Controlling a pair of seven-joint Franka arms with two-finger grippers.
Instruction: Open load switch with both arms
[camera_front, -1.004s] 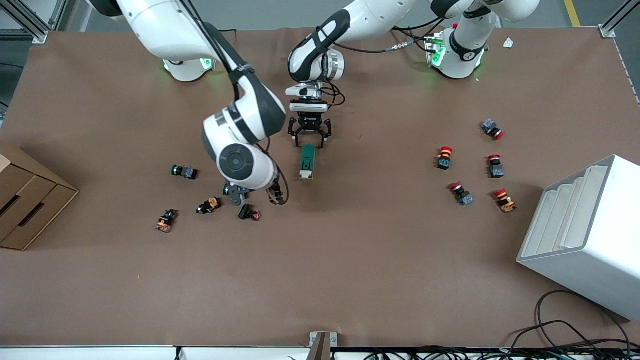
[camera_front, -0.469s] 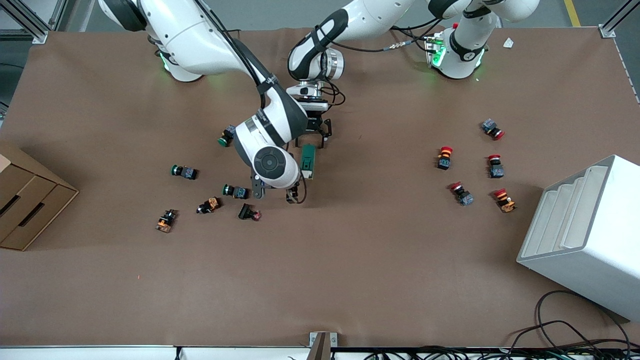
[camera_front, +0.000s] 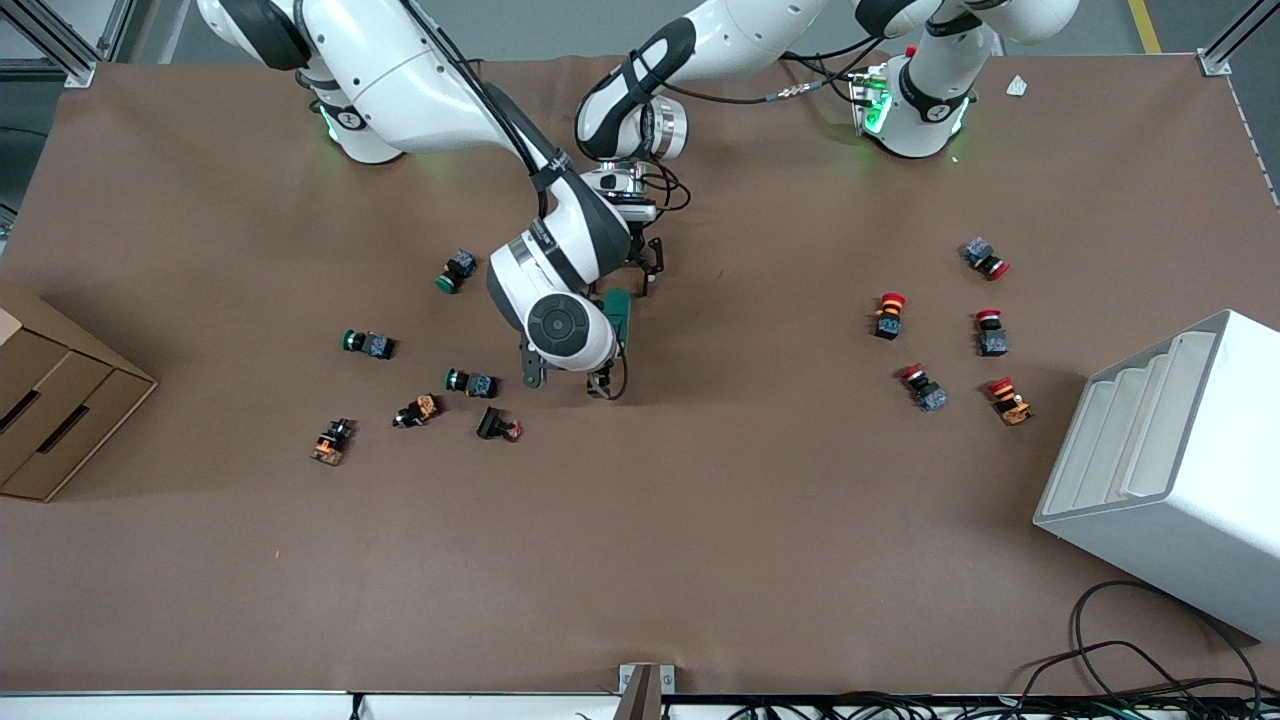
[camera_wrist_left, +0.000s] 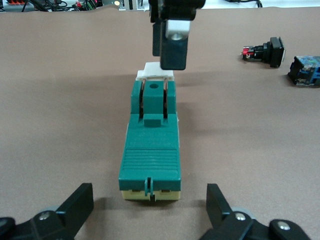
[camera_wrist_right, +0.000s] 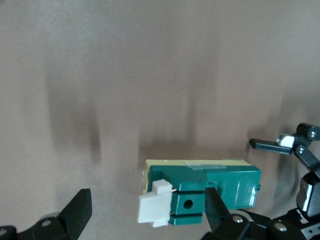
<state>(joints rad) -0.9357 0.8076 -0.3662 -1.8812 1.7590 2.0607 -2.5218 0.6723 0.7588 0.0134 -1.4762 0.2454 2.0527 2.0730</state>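
The load switch (camera_front: 620, 312) lies in the middle of the table, a dark-green block on a cream base, partly covered by the right arm. Its white toggle (camera_wrist_left: 156, 72) is on the end nearer the front camera. My left gripper (camera_wrist_left: 148, 207) is open at the switch's other end, one finger on each side, not touching it. My right gripper (camera_wrist_right: 145, 210) is open over the toggle (camera_wrist_right: 155, 207) end. One of its fingers (camera_wrist_left: 172, 42) hangs just above the toggle, and the load switch (camera_wrist_right: 215, 185) lies beside that finger.
Several green-capped and black push buttons (camera_front: 470, 381) lie toward the right arm's end. Several red-capped ones (camera_front: 888, 314) lie toward the left arm's end. A cardboard box (camera_front: 60, 400) and a white rack (camera_front: 1170, 470) stand at the table's two ends.
The right arm swung from over the push buttons to the switch's toggle end, uncovering a green push button. The left gripper stayed at the switch's other end.
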